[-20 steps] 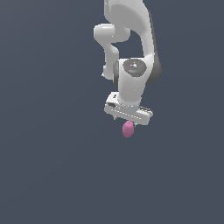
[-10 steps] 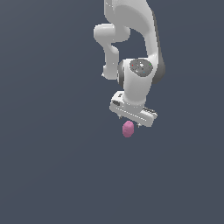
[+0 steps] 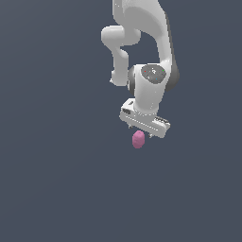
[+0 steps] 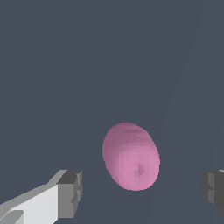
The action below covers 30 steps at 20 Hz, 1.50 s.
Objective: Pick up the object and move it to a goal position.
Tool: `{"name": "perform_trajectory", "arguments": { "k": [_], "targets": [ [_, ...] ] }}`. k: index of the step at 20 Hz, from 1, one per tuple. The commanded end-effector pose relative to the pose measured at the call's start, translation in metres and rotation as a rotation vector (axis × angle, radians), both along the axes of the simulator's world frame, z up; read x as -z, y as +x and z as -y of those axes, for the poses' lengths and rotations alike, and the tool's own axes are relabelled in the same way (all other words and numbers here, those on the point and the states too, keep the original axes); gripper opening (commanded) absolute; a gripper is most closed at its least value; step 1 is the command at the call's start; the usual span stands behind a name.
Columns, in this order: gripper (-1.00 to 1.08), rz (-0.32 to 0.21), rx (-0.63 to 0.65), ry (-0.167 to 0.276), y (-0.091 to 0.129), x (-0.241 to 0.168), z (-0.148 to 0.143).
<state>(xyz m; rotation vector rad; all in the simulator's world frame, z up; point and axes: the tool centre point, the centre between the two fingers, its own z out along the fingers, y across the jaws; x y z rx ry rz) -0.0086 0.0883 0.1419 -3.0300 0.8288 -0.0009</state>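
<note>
The object is a small pink-magenta lumpy oval blob (image 3: 138, 139) lying on the dark grey floor. In the exterior view it shows just below the white gripper (image 3: 143, 133), whose fingertips just show below the hand. In the wrist view the blob (image 4: 131, 156) lies between the two grey fingertips (image 4: 70, 193), with a clear gap on each side. The gripper (image 4: 142, 190) is open and empty, and does not touch the blob.
The plain dark grey floor (image 3: 56, 179) fills the rest of both views. The white arm (image 3: 142, 42) rises above the gripper toward the top of the exterior view. No other object shows.
The gripper and wrist have shifted slightly toward the exterior view's right and a little down, closer over the blob. The blob has not moved.
</note>
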Motion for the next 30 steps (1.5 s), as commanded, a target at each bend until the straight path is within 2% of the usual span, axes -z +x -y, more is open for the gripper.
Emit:
{"name": "perform_trajectory", "arguments": {
  "k": [1,8,14,15,30],
  "targets": [
    [1.00,-0.001,0.001,0.000,0.000,0.006,0.000],
    [1.00,-0.001,0.003,0.000,-0.002,0.038,0.000],
    [1.00,-0.001,0.004,0.000,0.000,0.047,0.000],
    [-1.00,-0.001,0.004,0.000,0.000,0.047,0.000],
    [-1.00,0.000,0.004,0.000,-0.001,0.040,0.004]
  ]
}}
